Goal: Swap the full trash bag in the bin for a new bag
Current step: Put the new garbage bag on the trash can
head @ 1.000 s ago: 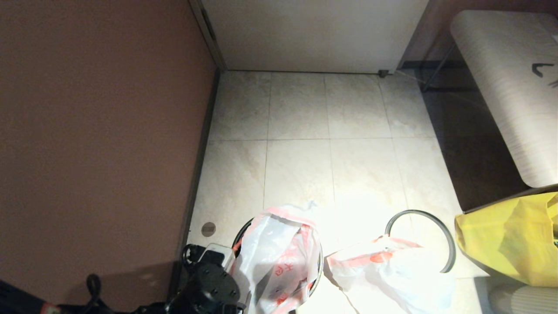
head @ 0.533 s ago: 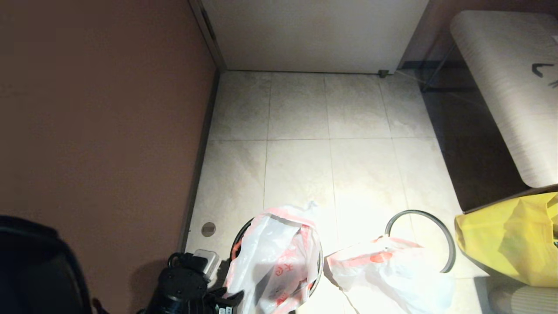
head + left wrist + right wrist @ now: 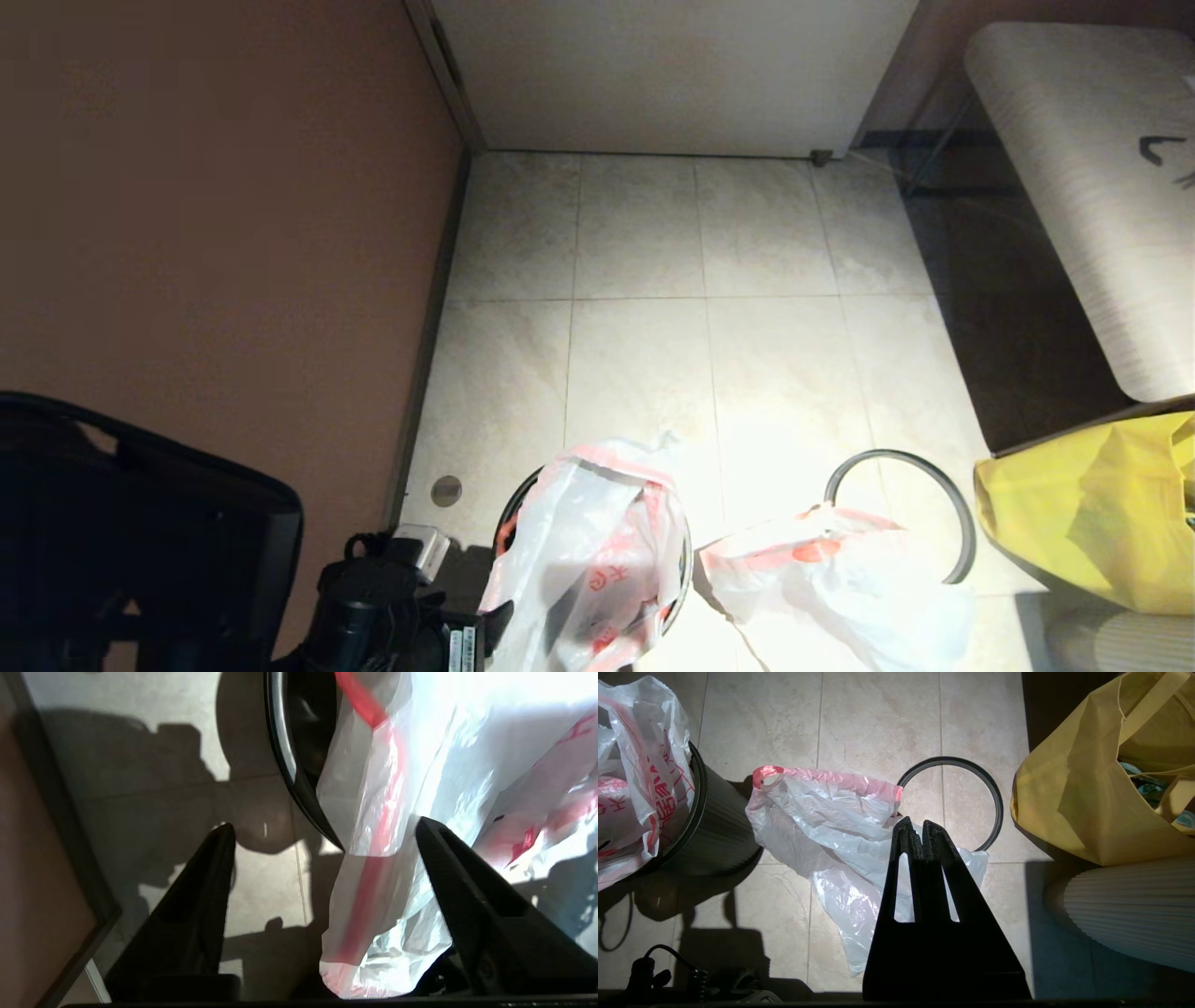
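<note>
The black bin (image 3: 512,504) stands at the bottom middle of the head view, with a white bag with red print (image 3: 588,560) stuffed in it and spilling over the rim. My left arm (image 3: 373,607) reaches in beside the bin's left side. The left gripper (image 3: 322,828) is open, with the bag's hanging red-striped edge (image 3: 369,882) and the bin rim (image 3: 280,751) between its fingers. A second white bag with a pink hem (image 3: 822,821) lies flat on the floor, partly over the grey hoop (image 3: 994,798). The right gripper (image 3: 915,828) hovers shut and empty above that bag.
A large yellow bag (image 3: 1092,513) stands right of the hoop (image 3: 934,476), with a ribbed white object (image 3: 1125,910) beside it. A brown wall (image 3: 215,233) runs close along the bin's left. A pale bench (image 3: 1092,187) is at the far right. A round drain cover (image 3: 446,490) is set in the tiled floor (image 3: 653,355).
My left arm has come down at the bin's left side, and a large dark part of it now fills the lower left corner. The bags, bin and hoop have not moved.
</note>
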